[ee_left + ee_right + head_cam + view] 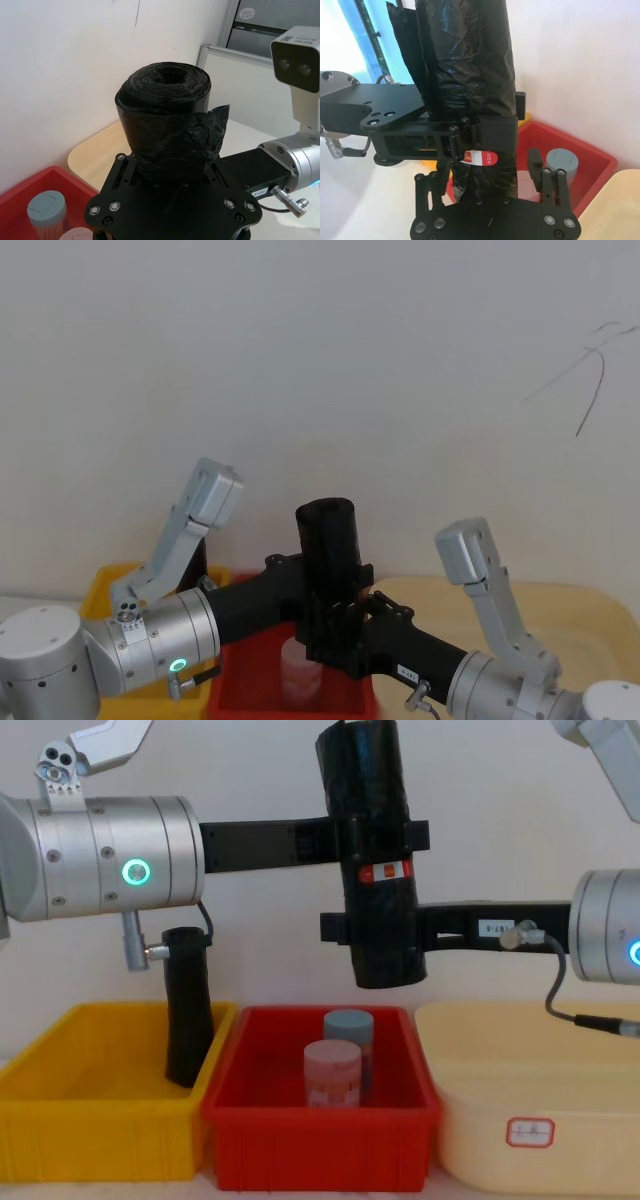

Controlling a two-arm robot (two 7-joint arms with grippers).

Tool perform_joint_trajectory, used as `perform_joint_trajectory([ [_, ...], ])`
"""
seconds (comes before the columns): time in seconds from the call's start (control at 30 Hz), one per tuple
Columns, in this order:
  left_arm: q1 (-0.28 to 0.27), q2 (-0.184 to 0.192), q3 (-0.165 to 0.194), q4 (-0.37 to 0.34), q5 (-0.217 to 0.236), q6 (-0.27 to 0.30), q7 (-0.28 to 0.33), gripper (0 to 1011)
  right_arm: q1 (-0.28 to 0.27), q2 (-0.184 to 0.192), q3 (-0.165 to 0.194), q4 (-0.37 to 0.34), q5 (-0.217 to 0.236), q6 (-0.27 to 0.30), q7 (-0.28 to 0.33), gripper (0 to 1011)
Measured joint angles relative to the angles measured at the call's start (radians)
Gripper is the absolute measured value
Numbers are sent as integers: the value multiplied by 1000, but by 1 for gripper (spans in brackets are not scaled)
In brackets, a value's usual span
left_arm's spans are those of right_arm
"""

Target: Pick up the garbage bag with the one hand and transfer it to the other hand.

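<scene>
Where the left gripper (408,835) clamps the bag (366,780) just above its label (385,872), the roll hangs upright in the air over the red bin (320,1120), with its long axis vertical. The right gripper (345,928) straddles the roll just below the label, jaws apart with a sliver of gap on either side. It probably only needs to close. In the chest view each gripper's far finger is hidden behind the roll.

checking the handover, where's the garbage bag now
Chest view, centre: the garbage bag hangs upright above the red bin, clamped by the left gripper, the open right gripper straddling it lower down.
</scene>
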Motion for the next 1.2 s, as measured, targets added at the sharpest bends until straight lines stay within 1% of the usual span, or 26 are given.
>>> perform_joint_trajectory([
  [0.07, 0, 1, 2, 1, 2, -2, 0, 401, 0, 0, 0, 0, 0, 0, 0, 908],
  [0.13, -1, 2, 4, 2, 4, -5, 1, 401, 1, 0, 0, 0, 0, 0, -1, 841],
  [0.2, -1, 3, 5, 3, 6, -7, 1, 401, 1, 1, -1, 1, 1, 0, -1, 807],
  [0.23, -2, 4, 6, 3, 7, -8, 1, 401, 1, 1, -1, 1, 1, 0, -1, 748],
  [0.37, -2, 5, 9, 4, 9, -12, 2, 401, 1, 1, -1, 1, 1, 1, -1, 675],
  [0.4, -2, 5, 9, 5, 10, -13, 2, 401, 1, 1, -2, 1, 1, 1, -1, 618],
  [0.43, -2, 6, 10, 5, 10, -14, 2, 401, 1, 1, -2, 1, 1, 1, -1, 602],
  [0.47, -2, 6, 10, 5, 10, -14, 2, 401, 1, 1, -2, 1, 1, 1, -1, 559],
  [0.57, -3, 6, 11, 6, 12, -15, 2, 401, 2, 2, -2, 1, 1, 1, -1, 535],
  [0.8, -3, 7, 13, 6, 13, -17, 2, 404, 2, 2, -2, 1, 4, 1, -2, 535],
  [0.93, -3, 8, 13, 7, 14, -17, 3, 505, 2, 2, -2, 1, 6, 0, -5, 533],
  [0.97, -3, 8, 14, 7, 14, -18, 3, 560, 1, 2, -2, 1, 8, 0, -6, 533],
  [1.0, -3, 8, 14, 7, 15, -18, 3, 570, 1, 2, -2, 1, 8, 0, -7, 533],
  [1.1, -3, 8, 14, 8, 15, -18, 3, 673, 0, 1, -2, 1, 10, -3, -12, 533],
  [1.2, -3, 9, 14, 8, 15, -19, 3, 751, -1, -1, 0, 2, 13, -6, -19, 533],
])
